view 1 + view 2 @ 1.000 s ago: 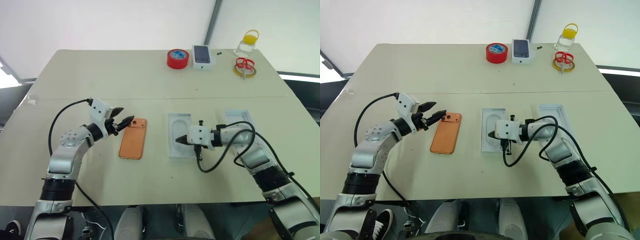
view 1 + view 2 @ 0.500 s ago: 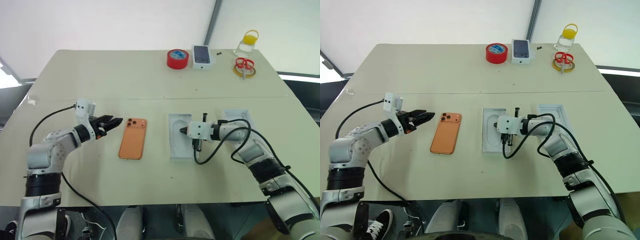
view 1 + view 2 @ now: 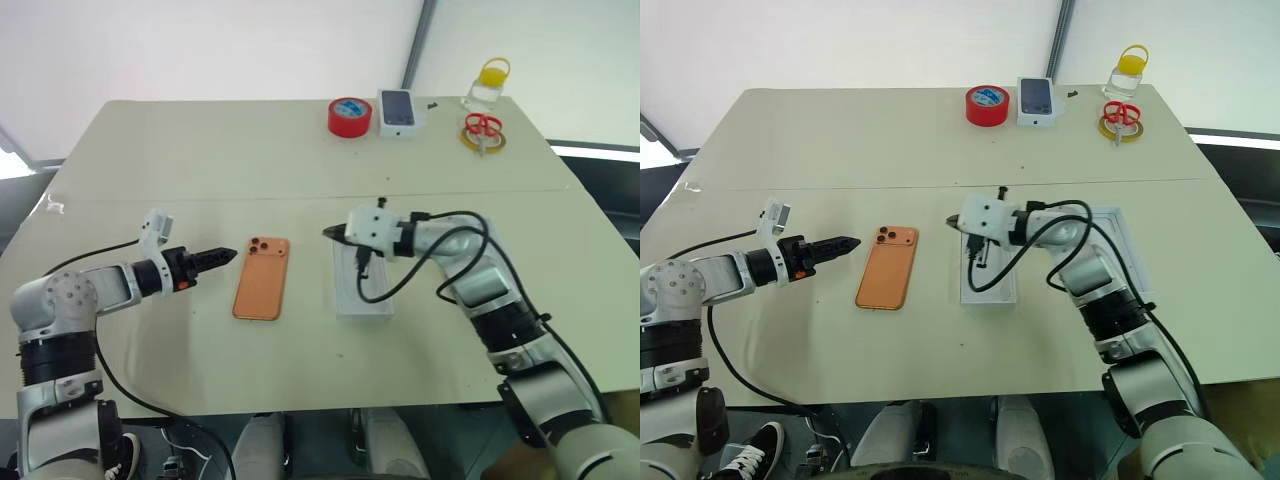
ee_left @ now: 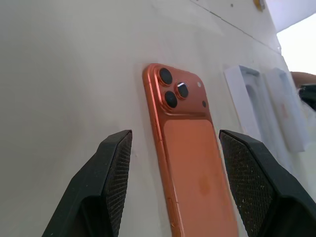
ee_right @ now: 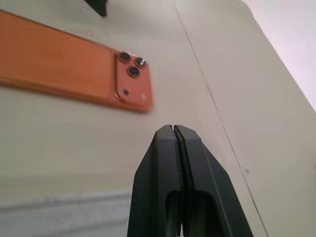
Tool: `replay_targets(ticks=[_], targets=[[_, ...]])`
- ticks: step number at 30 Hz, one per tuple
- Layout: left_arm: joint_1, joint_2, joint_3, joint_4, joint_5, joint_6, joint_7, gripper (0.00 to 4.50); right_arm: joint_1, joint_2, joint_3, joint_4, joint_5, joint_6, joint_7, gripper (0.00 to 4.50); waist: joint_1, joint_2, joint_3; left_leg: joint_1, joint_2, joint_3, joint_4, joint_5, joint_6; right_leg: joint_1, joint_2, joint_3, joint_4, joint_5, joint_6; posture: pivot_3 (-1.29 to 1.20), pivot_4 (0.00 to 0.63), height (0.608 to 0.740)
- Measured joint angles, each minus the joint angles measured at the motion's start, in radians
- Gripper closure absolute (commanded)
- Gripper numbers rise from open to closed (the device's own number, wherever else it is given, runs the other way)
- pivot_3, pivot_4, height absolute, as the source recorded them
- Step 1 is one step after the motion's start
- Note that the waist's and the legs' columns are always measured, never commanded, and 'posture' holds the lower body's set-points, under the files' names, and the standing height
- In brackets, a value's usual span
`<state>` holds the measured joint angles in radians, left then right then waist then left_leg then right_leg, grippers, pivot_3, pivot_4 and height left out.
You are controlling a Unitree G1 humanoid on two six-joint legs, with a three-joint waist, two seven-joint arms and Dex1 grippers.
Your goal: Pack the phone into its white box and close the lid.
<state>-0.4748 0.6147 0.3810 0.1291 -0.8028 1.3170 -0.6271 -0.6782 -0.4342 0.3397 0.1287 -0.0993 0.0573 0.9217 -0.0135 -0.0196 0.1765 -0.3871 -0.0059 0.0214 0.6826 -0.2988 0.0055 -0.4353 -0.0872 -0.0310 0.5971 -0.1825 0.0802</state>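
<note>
The orange phone [image 3: 262,292] lies back up on the table, its camera cluster [image 4: 173,89] at the far end. My left gripper [image 3: 222,255] is open and empty. It is level with the cluster, a short gap to its left, pointing at it. Two shallow white trays lie right of the phone. The near tray [image 3: 372,305] has an oval outline inside. The far tray [image 3: 1130,240] is partly behind my right arm. I cannot tell which tray is the white box and which the lid. My right gripper [image 3: 328,233] is shut and empty, raised over the near tray's far end, pointing towards the phone.
Along the table's far edge stand a red tape roll [image 3: 349,116], a small white box with a phone picture [image 3: 397,110], red-handled scissors on a yellow ring [image 3: 482,131] and a yellow-capped bottle [image 3: 487,85]. A black cable [image 3: 365,285] droops from my right wrist over the near tray.
My left gripper drew back left from the phone and rolled over. My right gripper rose off the near tray and swung left towards the phone, still shut.
</note>
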Motion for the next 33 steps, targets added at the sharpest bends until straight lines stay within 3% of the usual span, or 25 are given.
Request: replay_targets(ticks=[9,16,22,27,33], targets=[[0.067,0.02,-0.073,-0.066,0.008,0.01,-0.003,1.53,-0.048,0.062,0.196,0.0,-0.118,0.159,0.076,4.45,0.001,0.0,0.0,0.0,-0.001,0.0,0.0,0.001,-0.002,-0.001,-0.001,0.0,0.0,0.0,-0.001,0.0,0.15,0.739],[0.077,-0.013,-0.072,-0.105,0.006,0.026,0.024,1.53,-0.067,0.114,0.218,0.065,-0.146,0.208,0.071,4.45,0.001,0.0,0.0,0.0,-0.001,0.0,0.0,0.001,-0.003,-0.001,-0.001,0.0,0.0,0.0,-0.001,0.0,0.15,0.739],[0.061,-0.08,-0.074,-0.101,0.015,0.022,0.055,1.53,-0.096,0.154,0.233,0.135,-0.182,0.169,0.038,4.45,0.005,0.001,-0.002,0.002,-0.003,-0.001,0.0,0.001,-0.003,0.002,-0.002,0.0,0.0,0.0,-0.001,0.0,0.15,0.739],[0.038,-0.143,-0.075,-0.101,0.035,0.034,0.113,1.53,-0.102,0.154,0.231,0.165,-0.195,0.153,0.028,4.45,0.011,0.003,-0.004,0.014,-0.004,-0.001,-0.002,0.001,-0.002,0.014,-0.003,0.0,-0.002,-0.002,-0.004,0.0,0.15,0.739],[-0.018,-0.26,-0.052,-0.088,0.025,0.119,0.161,1.53,-0.102,0.151,0.226,0.17,-0.203,0.147,0.018,4.45,0.022,0.003,-0.005,0.012,-0.005,-0.001,-0.002,0.001,-0.002,0.013,-0.004,0.0,-0.001,-0.002,-0.002,0.0,0.15,0.739]])
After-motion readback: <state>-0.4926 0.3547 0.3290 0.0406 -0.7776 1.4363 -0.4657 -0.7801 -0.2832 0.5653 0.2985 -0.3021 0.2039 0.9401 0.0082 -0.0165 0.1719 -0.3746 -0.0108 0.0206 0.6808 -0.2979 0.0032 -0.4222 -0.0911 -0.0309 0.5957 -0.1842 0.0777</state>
